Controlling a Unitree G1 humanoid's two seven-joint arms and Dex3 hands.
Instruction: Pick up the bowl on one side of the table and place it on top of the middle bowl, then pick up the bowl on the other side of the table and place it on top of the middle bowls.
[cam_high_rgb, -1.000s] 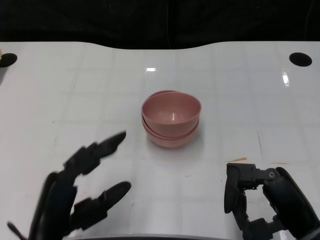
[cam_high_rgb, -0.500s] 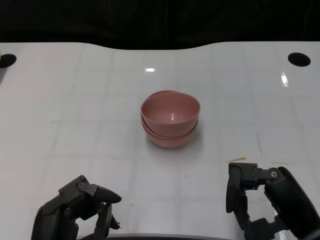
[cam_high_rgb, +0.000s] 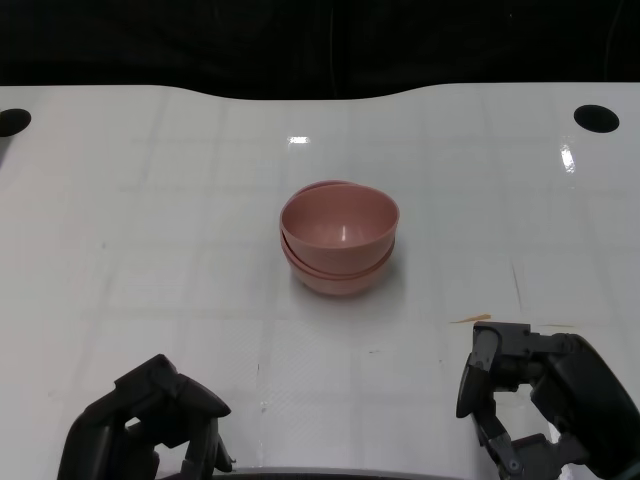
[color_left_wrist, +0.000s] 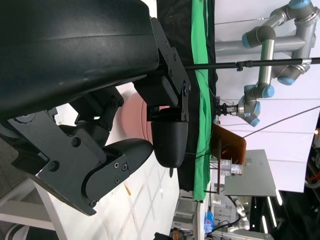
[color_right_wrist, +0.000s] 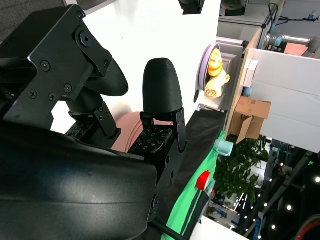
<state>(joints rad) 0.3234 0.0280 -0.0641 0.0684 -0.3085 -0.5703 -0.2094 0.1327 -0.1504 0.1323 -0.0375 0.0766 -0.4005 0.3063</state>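
The pink bowls (cam_high_rgb: 339, 237) stand nested in one stack at the middle of the white table (cam_high_rgb: 150, 200); a pink sliver of the stack (color_left_wrist: 134, 117) shows past the fingers in the left wrist view, and the stack (color_right_wrist: 134, 131) shows likewise in the right wrist view. My left hand (cam_high_rgb: 150, 425) sits low at the near left edge, fingers curled in, holding nothing. At the near right edge my right hand (cam_high_rgb: 535, 400) also has its fingers curled with nothing in them. Both hands are well short of the stack.
Two dark round holes (cam_high_rgb: 597, 117) (cam_high_rgb: 12, 121) mark the table's far corners. A small tan scrap (cam_high_rgb: 473, 320) lies on the table just beyond my right hand. Black backdrop runs behind the far edge.
My left hand has drawn back toward the near edge and its outstretched fingers have curled in. The right hand has slipped slightly right. The bowl stack has not moved.
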